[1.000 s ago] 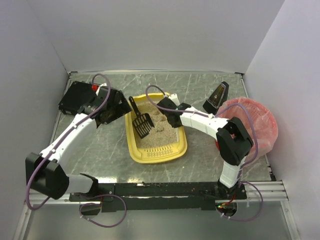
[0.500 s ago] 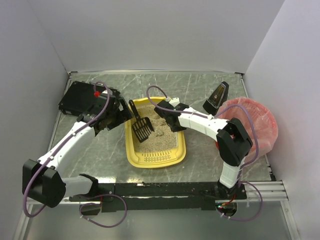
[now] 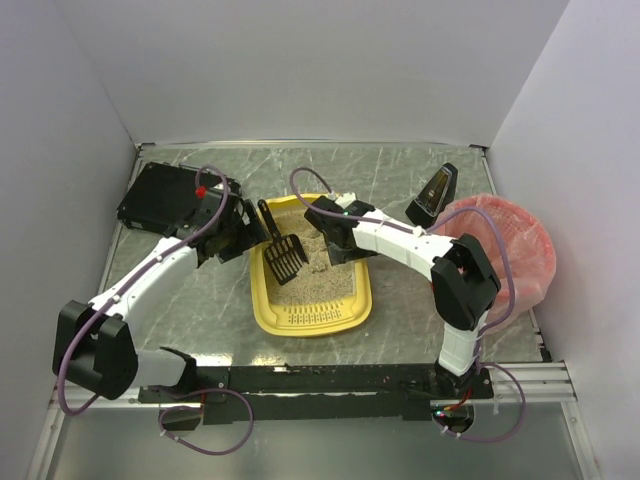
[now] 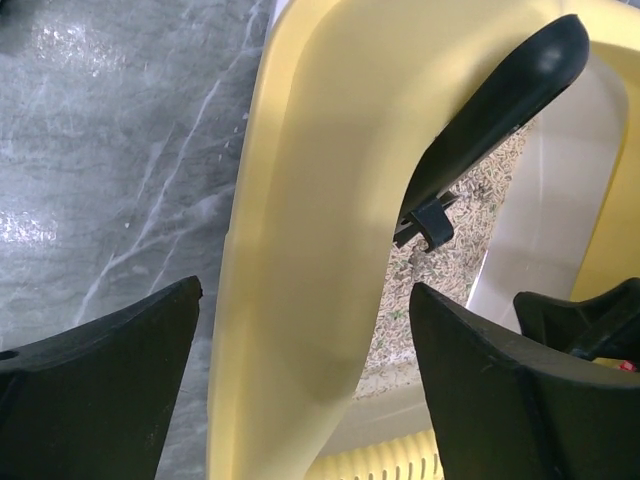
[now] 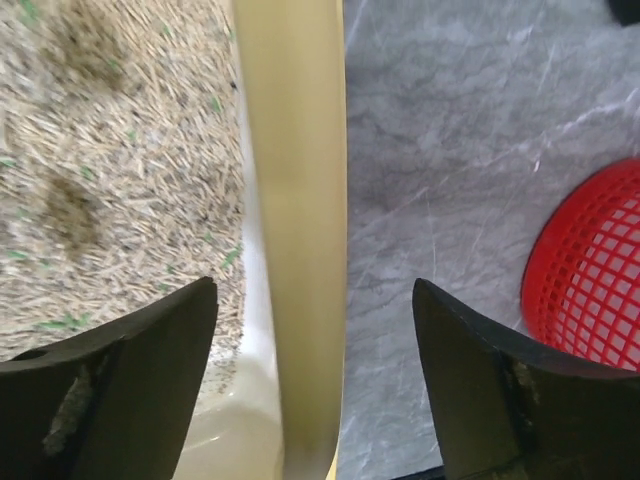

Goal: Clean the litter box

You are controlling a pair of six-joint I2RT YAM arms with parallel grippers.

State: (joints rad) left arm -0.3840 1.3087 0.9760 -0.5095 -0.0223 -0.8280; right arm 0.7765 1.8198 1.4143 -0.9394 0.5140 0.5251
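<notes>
The yellow litter box lies in the middle of the table with beige litter inside and its slotted rim toward the arms. A black slotted scoop rests in it, handle leaning on the far left rim. My left gripper is open and straddles the box's left rim without touching it, as the left wrist view shows. My right gripper is open astride the right rim, with a gap on each side.
A flat black box sits at the back left behind the left arm. A pink-red bag-lined bin stands at the right, its red mesh close to the right gripper. A small black wedge stands behind the bin.
The right gripper has opened and let go of the right rim. The litter box turned from slanted to nearly square with the table. The left gripper moved in over the left rim.
</notes>
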